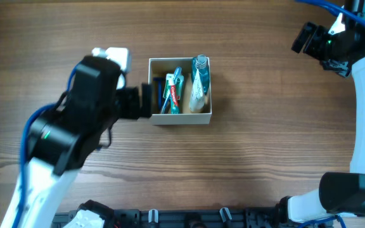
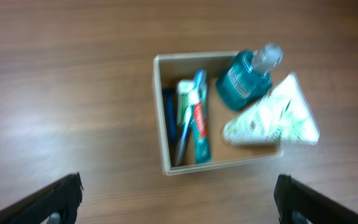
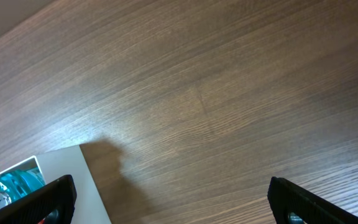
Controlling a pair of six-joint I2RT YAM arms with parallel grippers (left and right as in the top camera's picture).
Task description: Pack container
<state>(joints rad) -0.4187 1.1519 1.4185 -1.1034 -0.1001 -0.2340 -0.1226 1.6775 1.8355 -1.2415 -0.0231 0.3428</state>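
Observation:
The container is a square open-top box with white walls at the table's middle. Inside lie a red-and-green toothpaste box, a teal bottle and a white-green tube. My left gripper is open and empty beside the container's left wall. In the left wrist view the container lies ahead of the open fingers, with the toothpaste, the bottle and the tube in it. My right gripper is open and empty at the far right; its view shows the container's wall.
A small white part of my left gripper shows at the back left. A dark rail runs along the table's front edge. Bare wood lies between the container and the right arm.

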